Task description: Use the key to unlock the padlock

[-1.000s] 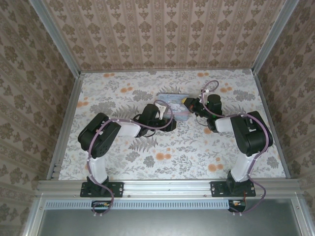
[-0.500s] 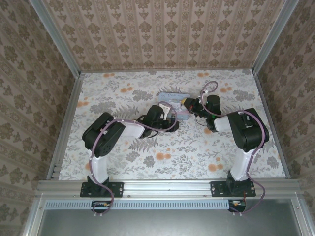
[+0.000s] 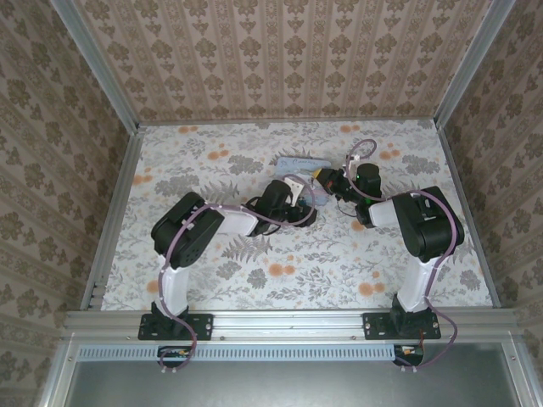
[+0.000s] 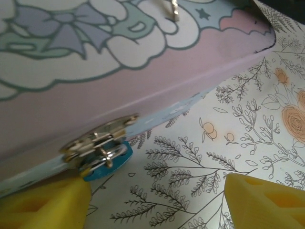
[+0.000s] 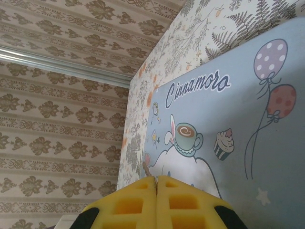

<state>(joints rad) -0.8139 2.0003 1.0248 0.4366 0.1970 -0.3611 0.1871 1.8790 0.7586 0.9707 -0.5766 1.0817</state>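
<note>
Teal padlock [image 4: 118, 158] hangs from the cartoon tin's [image 4: 143, 86] hasp [image 4: 97, 137]. Left end effector [image 4: 157, 202] gapes wide, apparently to steady it; right end effector [image 5: 156, 191], pinched shut, hovers over the lid [image 5: 238, 119].

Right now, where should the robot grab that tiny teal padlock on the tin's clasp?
Grip the tiny teal padlock by its flat body, probably from the floral mat side: it hangs below the silver clasp of the pastel cartoon tin, shackle threaded through.

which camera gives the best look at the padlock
Left wrist: the teal padlock hangs close up from the tin's clasp. In the top view the left arm covers that spot; the right wrist camera faces the tin's lid.
</note>
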